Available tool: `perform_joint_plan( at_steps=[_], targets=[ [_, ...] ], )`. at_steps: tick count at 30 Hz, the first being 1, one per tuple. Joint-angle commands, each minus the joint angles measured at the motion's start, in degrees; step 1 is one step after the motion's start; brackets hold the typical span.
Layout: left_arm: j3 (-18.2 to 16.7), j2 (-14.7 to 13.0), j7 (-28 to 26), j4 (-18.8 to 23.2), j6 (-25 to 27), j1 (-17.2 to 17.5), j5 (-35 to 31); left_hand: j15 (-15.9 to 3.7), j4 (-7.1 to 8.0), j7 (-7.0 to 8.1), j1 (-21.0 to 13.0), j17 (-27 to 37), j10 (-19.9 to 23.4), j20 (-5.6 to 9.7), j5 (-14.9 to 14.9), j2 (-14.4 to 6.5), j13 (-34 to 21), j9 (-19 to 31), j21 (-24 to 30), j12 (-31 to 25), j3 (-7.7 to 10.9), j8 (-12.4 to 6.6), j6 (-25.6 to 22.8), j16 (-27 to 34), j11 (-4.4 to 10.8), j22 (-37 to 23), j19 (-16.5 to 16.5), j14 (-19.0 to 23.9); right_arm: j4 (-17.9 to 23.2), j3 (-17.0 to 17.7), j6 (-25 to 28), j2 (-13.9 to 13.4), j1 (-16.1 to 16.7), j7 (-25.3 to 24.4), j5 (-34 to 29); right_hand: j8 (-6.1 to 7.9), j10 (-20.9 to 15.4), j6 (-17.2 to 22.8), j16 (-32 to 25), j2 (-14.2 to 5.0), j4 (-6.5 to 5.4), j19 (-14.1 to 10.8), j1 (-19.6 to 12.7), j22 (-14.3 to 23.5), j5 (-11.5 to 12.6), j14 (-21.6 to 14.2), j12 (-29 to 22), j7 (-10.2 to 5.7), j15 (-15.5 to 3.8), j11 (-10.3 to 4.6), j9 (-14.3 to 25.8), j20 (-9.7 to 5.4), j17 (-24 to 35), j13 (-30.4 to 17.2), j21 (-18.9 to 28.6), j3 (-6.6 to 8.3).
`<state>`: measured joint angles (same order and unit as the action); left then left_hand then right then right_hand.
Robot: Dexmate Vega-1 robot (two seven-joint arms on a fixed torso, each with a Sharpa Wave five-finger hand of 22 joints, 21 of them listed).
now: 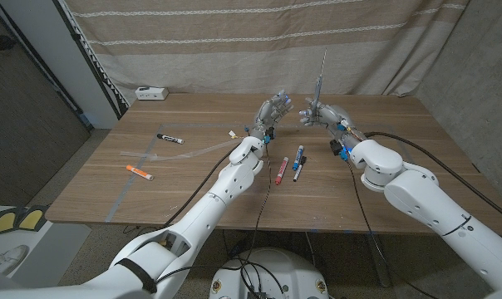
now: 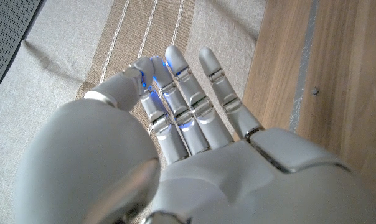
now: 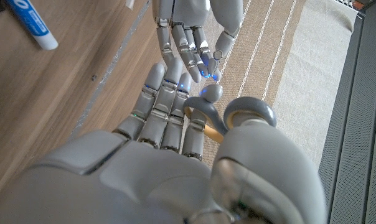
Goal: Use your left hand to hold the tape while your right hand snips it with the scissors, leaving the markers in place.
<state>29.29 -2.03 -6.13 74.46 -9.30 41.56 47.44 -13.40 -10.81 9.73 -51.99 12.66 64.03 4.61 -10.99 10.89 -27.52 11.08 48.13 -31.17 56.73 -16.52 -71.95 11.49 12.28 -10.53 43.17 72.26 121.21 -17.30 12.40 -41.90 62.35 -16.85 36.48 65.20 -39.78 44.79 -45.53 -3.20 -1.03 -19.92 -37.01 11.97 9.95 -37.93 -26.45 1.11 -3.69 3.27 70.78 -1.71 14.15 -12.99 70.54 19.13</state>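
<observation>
Holding scissors [image 1: 321,83] upright: right hand [image 1: 317,115] | left hand [image 1: 273,112] raised beside, thumb and index fingertips together, holding nothing

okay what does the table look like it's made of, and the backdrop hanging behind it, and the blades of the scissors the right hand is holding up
The brown table looks like wood or wood-look laminate with a matte finish: plank-like grain runs across it. The beige striped backdrop looks like woven cloth, since it hangs in soft folds. The thin grey scissor blades, held upright by the right hand, appear metallic, though too small to be sure.
</observation>
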Motion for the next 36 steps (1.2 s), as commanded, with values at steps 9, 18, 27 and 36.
perform_joint_plan(
  at_steps=[9,18,27,36],
  targets=[
    [0.28,-0.56,-0.33,1.32,0.61,0.70,0.11,-0.31,-0.10,0.04,-1.28,0.34,0.49,5.28,0.34,-0.05,-0.24,0.10,0.69,-0.02,-0.24,0.21,-0.76,0.47,0.20,-0.31,-0.55,0.11,-4.32,2.05,-2.50,-0.97,-0.51,13.28,16.24,24.15,0.76,1.12,1.70,2.20,2.67,1.59,-1.66,-1.36,0.94,1.40,0.73,0.78,-3.40,0.58,-1.55,2.39,-1.11,0.82,-1.22,-1.30],
    [0.36,-0.80,-0.41,1.92,0.91,1.01,0.27,-0.27,-0.02,-0.07,-1.76,0.41,0.67,5.21,0.41,-0.09,-0.32,0.11,0.87,-0.07,-0.52,0.31,-1.06,0.48,0.21,-0.32,-0.65,0.15,-3.93,1.77,-2.46,-2.16,-0.72,13.60,17.97,22.41,1.84,0.75,2.69,2.49,3.39,2.11,-1.29,-1.77,1.14,2.99,1.54,1.07,-2.15,1.02,-3.58,3.49,-1.61,1.26,-2.00,-2.79],
    [0.24,-1.08,-0.71,2.40,0.87,1.36,0.33,-0.26,0.01,-0.10,-2.01,0.42,0.74,5.19,0.44,-0.06,-0.37,0.11,0.99,-0.09,-0.69,0.41,-1.19,0.44,0.19,-0.33,-0.73,0.09,-4.38,1.76,-1.90,-2.27,-0.96,15.40,22.01,21.12,2.71,-0.18,3.32,2.39,3.90,2.86,-1.05,-1.86,1.34,3.99,2.19,1.62,-1.05,1.20,-5.07,4.05,-1.92,1.46,-2.81,-3.89],
    [0.14,-1.45,-0.84,2.83,0.86,1.70,0.40,-0.26,0.02,-0.09,-2.27,0.45,0.81,5.17,0.46,-0.08,-0.36,0.12,1.09,-0.07,-0.85,0.49,-1.29,0.42,0.18,-0.34,-0.79,0.06,-6.43,1.17,-0.95,-1.99,-2.22,19.50,26.50,18.23,3.99,0.07,6.46,3.67,5.60,7.95,-1.00,-2.07,2.07,7.81,3.51,1.71,2.30,1.45,-10.22,10.13,-3.20,1.63,-6.60,-6.65]
  ],
)
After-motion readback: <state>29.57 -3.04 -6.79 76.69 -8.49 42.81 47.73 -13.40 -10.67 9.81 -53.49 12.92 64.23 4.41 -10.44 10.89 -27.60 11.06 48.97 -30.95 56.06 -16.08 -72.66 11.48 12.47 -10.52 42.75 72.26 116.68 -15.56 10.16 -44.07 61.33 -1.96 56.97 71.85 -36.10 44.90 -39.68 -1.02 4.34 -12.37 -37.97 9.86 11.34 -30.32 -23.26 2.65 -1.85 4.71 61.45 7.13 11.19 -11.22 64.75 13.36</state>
